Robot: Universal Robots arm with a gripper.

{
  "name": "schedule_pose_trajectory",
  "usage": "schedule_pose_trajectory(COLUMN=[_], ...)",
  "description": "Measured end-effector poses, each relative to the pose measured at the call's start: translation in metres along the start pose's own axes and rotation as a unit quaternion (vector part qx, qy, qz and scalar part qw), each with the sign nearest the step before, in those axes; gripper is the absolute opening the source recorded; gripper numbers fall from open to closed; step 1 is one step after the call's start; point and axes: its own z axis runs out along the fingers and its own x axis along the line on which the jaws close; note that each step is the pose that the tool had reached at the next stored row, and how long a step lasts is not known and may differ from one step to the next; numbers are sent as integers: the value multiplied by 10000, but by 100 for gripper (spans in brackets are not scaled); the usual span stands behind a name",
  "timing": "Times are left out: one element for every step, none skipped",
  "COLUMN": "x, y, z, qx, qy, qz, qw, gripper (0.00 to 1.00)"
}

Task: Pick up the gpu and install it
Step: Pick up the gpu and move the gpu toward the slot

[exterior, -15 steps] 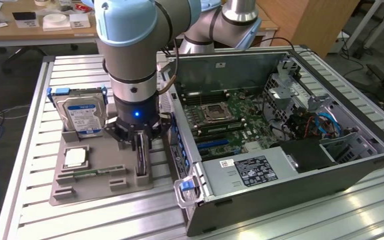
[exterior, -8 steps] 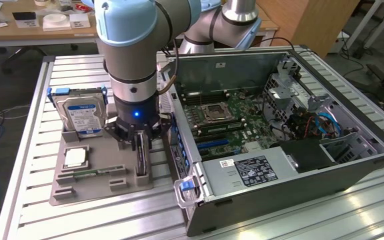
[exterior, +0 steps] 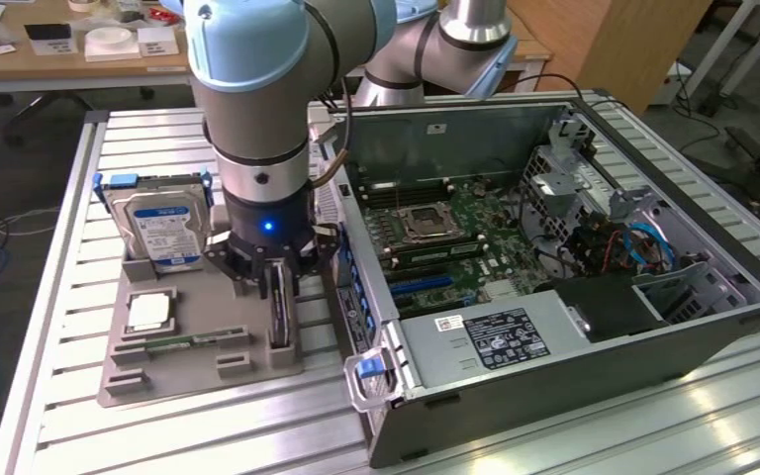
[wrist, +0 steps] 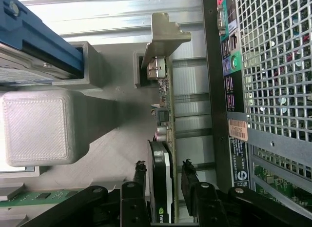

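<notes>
Gripper (exterior: pixel 278 282) hangs over the grey plastic parts tray (exterior: pixel 175 374), jaws part-open astride the thin dark green gpu card (wrist: pixel 164 114), a sliver of gap either side; the card stands upright in its tray slot, not yet lifted, so pickup and installing into the open grey metal computer case (exterior: pixel 578 356) just beside both seem left

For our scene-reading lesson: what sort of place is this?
Probably a robotics lab: a robot arm over a slatted aluminium table, an open computer case, and a hard drive in a tray.

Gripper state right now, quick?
Gripper: set around the upright gpu; it is part-open, not yet gripping.
</notes>
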Motion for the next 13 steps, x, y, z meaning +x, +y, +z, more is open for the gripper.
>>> schedule_pose_trajectory(x=[0,0,0,0,0,-1,-1,-1,-1,-1,-1,-1,-1], y=[-2,-8,-8,-8,-8,-9,-9,-9,-9,-9,-9,-8,-9], z=[0,0,0,0,0,0,0,0,-1,0,0,0,0], qx=[0,0,0,0,0,0,0,0,0,0,0,0,0], qy=[0,0,1,0,0,0,0,0,0,0,0,0,0], qz=[0,0,0,0,1,0,0,0,0,0,0,0,0], qw=[10000,10000,10000,10000,10000,10000,10000,10000,10000,10000,10000,10000,10000], gripper=[43,43,43,43,43,43,43,43,43,43,43,43,43])
